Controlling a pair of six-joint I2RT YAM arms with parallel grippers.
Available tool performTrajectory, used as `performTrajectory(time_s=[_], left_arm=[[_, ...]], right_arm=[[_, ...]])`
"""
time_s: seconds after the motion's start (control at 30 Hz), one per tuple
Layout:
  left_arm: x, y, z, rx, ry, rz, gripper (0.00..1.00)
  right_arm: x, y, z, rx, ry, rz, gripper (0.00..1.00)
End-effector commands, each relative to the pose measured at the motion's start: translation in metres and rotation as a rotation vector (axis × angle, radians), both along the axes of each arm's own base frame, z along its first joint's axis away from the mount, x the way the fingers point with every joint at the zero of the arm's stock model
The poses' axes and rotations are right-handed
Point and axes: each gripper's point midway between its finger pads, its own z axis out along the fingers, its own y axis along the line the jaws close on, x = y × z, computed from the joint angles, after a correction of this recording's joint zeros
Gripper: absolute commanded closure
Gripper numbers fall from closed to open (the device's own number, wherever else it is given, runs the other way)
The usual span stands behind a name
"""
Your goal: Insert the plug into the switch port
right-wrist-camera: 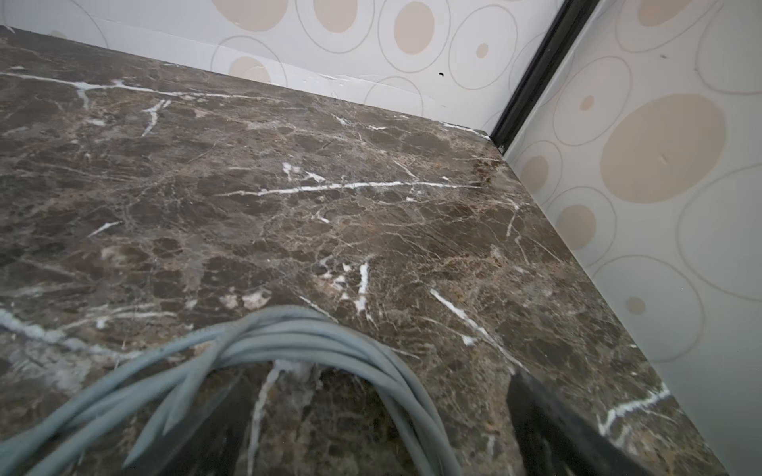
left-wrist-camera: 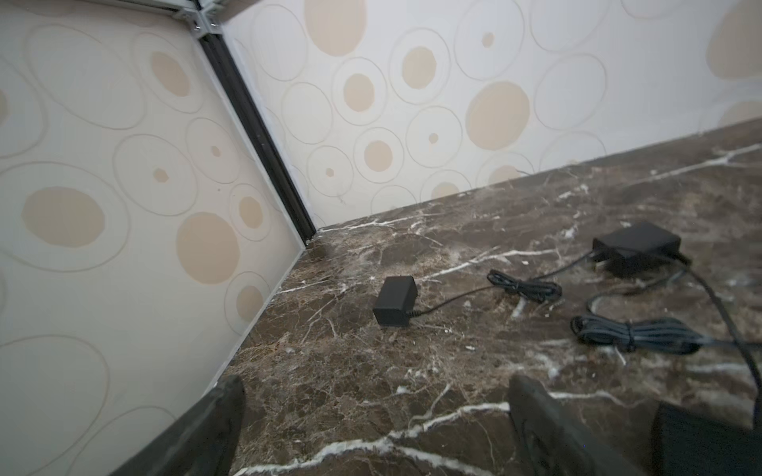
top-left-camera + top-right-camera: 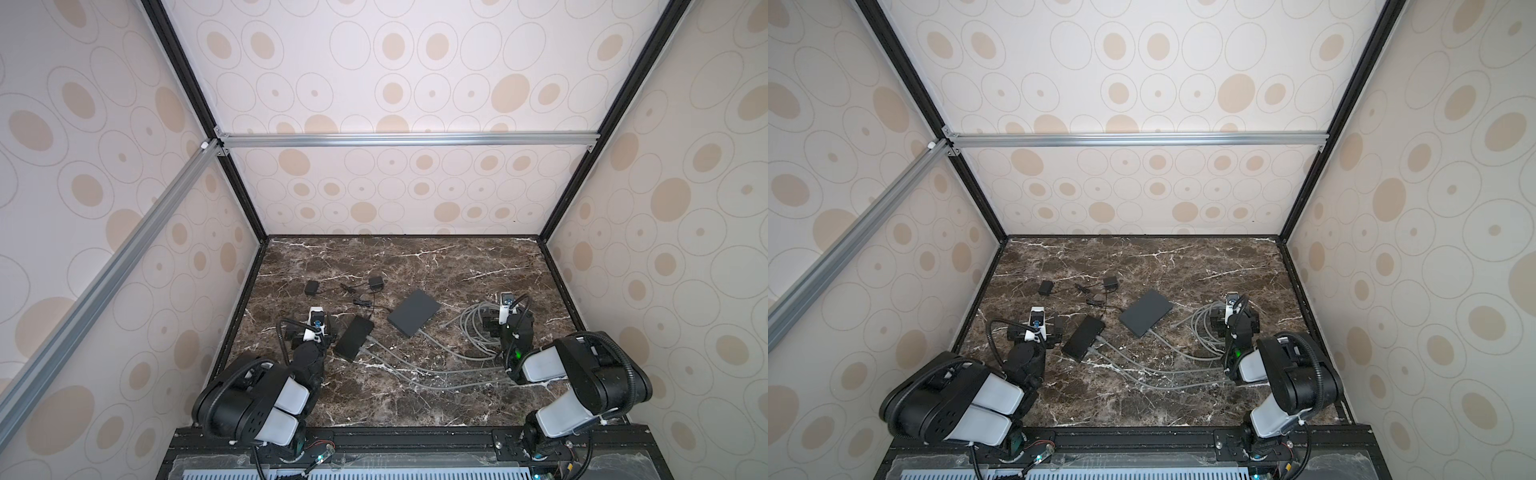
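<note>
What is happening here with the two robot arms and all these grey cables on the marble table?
Nothing is held yet. Both arms sit low over the brown marble table with jaws open: the left gripper is beside the small black rectangular switch box, the right gripper is at the coil of grey network cables. Grey cables already run into that box and into the flat dark grey box. Two small black power adapters lie farther back.

Brown marble worktop (image 2: 371, 391), small black power adapter (image 2: 395, 301) sitting near the wall corner, its thin cord running to a tied-up coil (image 2: 527, 287). Second adapter (image 2: 637, 251) further off. Fingers (image 2: 214, 424) spread wide over bare marble.
</note>
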Motion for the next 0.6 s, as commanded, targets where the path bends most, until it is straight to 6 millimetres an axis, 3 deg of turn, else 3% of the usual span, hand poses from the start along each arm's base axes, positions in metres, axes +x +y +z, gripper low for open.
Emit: performTrajectory(time_s=[0.0,0.17,0.57], left_arm=[[0.012,0.015,0.041,-0.135,-0.221,-0.01,0.02],[0.053,0.035,0.015,-0.212,-0.059,0.064,0.02],[0.053,0.041,0.015,-0.229,-0.059,0.077,0.02]], right_arm=[[0.017,0.0,0.01,0.085,0.016,0.009,0.0],[0.016,-0.001,0.009,0.084,0.017,0.003,0.0],[0.016,0.0,0.01,0.084,0.018,0.006,0.0]])
